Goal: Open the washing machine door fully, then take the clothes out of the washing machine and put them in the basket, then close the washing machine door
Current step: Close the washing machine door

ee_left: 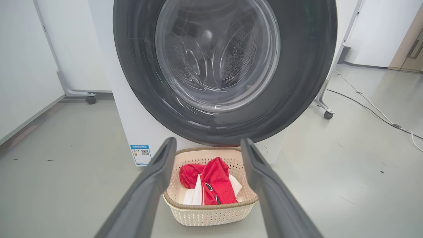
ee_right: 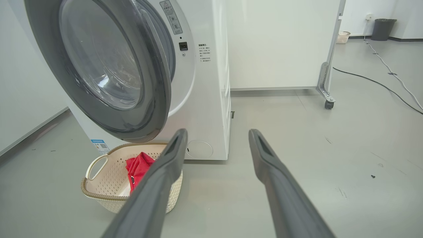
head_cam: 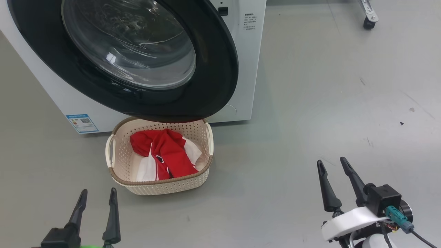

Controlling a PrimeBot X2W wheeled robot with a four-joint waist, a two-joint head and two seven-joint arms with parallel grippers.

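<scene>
Grey floor (head_cam: pixel 310 103), door (head_cam: pixel 220 69) hiding basket (head_cam: pixel 158 181) rear rim, clothes (head_cam: pixel 168 151) inside, both arms' jaws open, empty.

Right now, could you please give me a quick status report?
Left gripper, right gripper open, empty. Clothes in basket. Washing machine door ajar, overhanging basket rim.

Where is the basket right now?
In the head view the basket sits on the floor left of centre, just in front of the washing machine, its back rim under the partly open washing machine door, red-and-white clothes inside.
</scene>
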